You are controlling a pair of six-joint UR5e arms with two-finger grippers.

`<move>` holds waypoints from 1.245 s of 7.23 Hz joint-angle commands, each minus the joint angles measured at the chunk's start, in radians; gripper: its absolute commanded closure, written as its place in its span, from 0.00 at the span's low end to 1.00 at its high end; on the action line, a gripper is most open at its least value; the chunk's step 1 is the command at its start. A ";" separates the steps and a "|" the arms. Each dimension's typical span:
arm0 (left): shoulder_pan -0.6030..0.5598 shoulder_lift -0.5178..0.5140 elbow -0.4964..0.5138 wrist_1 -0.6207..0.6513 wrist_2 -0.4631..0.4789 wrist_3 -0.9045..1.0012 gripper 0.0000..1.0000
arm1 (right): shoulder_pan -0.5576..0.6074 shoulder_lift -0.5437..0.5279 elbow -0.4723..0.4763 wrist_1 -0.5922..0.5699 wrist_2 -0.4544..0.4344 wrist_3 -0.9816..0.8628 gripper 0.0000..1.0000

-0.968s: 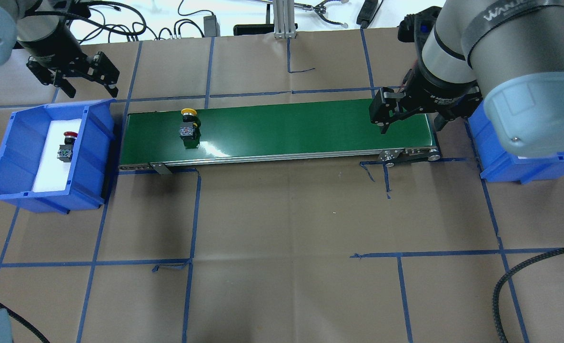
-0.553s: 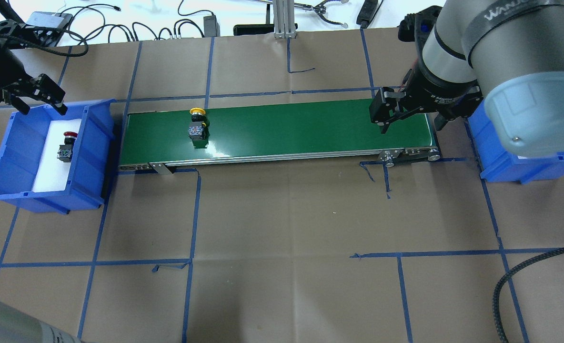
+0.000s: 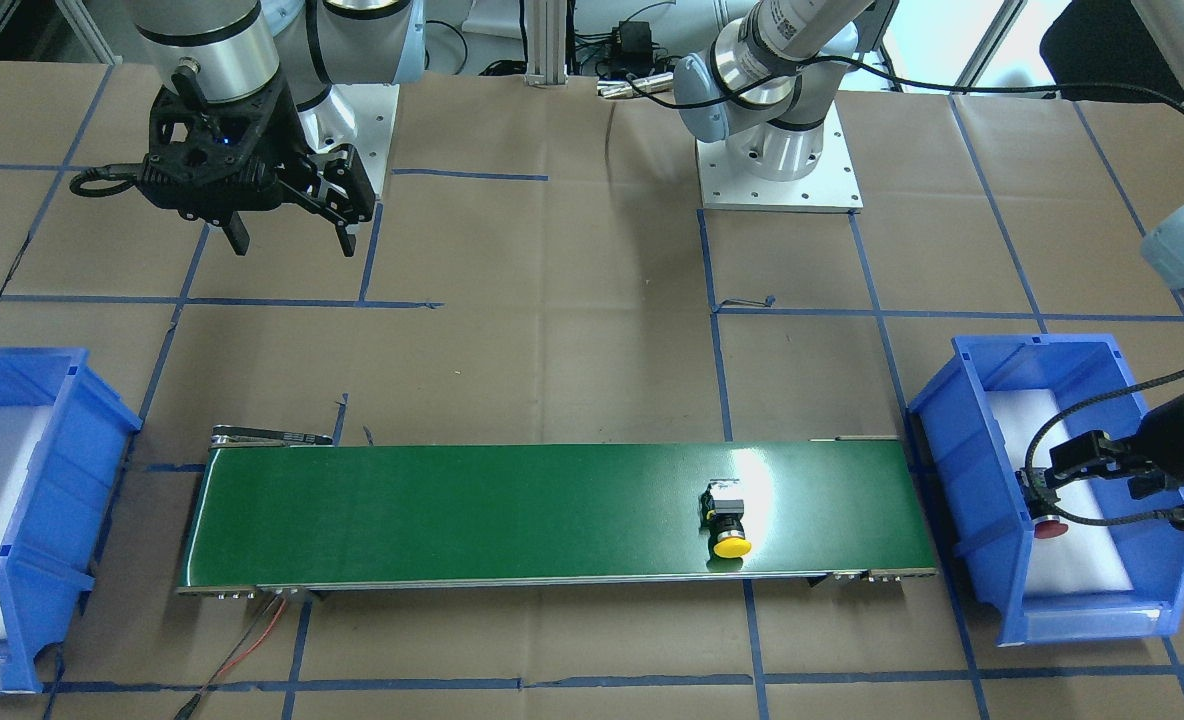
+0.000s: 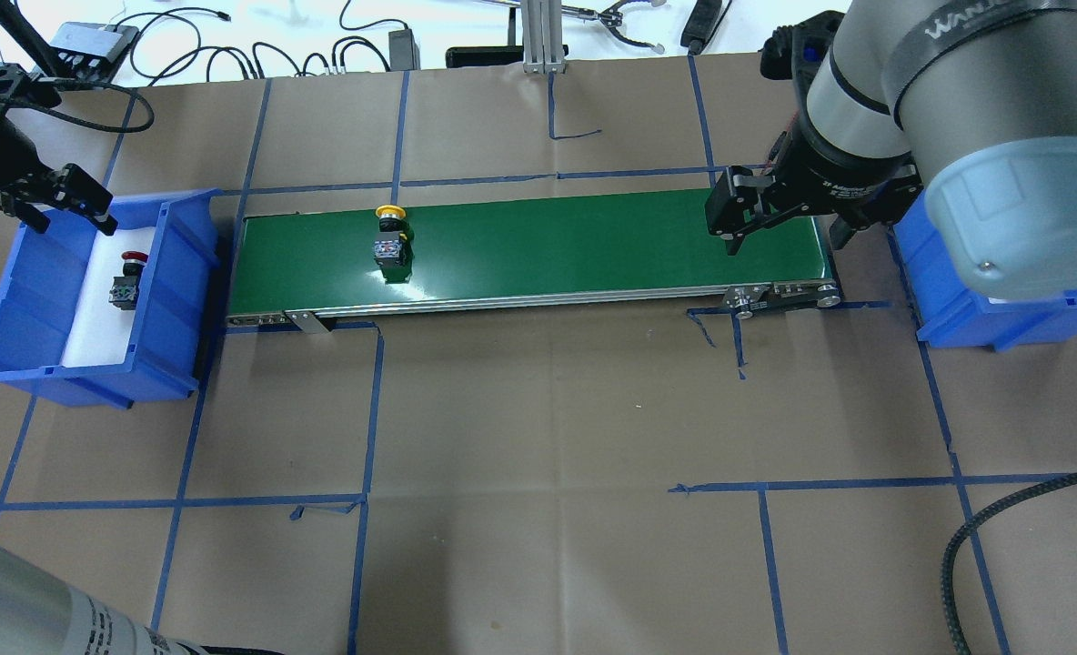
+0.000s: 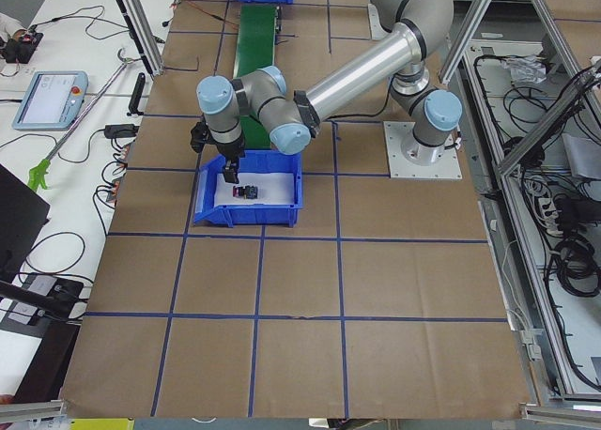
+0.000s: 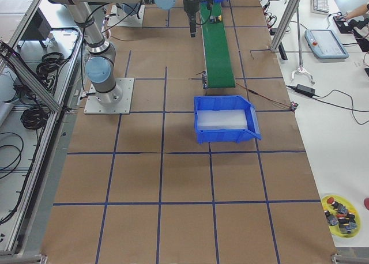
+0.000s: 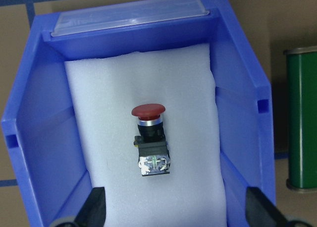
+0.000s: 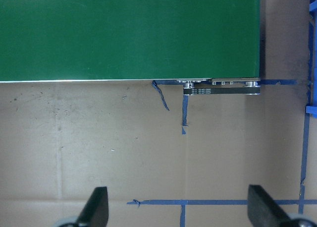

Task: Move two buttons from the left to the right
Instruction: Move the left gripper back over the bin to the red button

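The yellow button [image 4: 391, 238] lies on its side on the green conveyor belt [image 4: 593, 236], in its left part; it also shows in the front-facing view [image 3: 727, 520]. The red button [image 4: 127, 277] lies on white foam in the left blue bin [image 4: 184, 273], and shows clearly in the left wrist view [image 7: 151, 138]. My left gripper [image 4: 70, 214] is open and empty, above the middle of the bin, over the red button. My right gripper [image 4: 780, 232] is open and empty, hovering over the table beside the belt's right end [image 8: 129, 33].
A second blue bin [image 4: 957, 309] with white foam stands just past the belt's right end. The table is brown paper with blue tape lines. Cables and tools lie along the far edge [image 4: 229, 55]. A black cable [image 4: 1002, 518] curves in at the lower right.
The yellow button has travelled right along the belt. My left gripper has swung left from the belt's corner to above the middle of the bin. The right arm has not moved.
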 commanded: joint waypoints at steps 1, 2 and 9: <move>0.031 -0.055 -0.023 0.068 -0.007 0.020 0.01 | 0.000 0.000 0.002 0.000 0.000 0.000 0.00; 0.034 -0.064 -0.061 0.145 -0.007 0.023 0.01 | 0.000 0.000 0.002 0.000 0.000 0.000 0.00; 0.019 -0.057 -0.158 0.227 -0.007 0.013 0.22 | 0.000 0.002 0.002 0.000 -0.002 0.000 0.00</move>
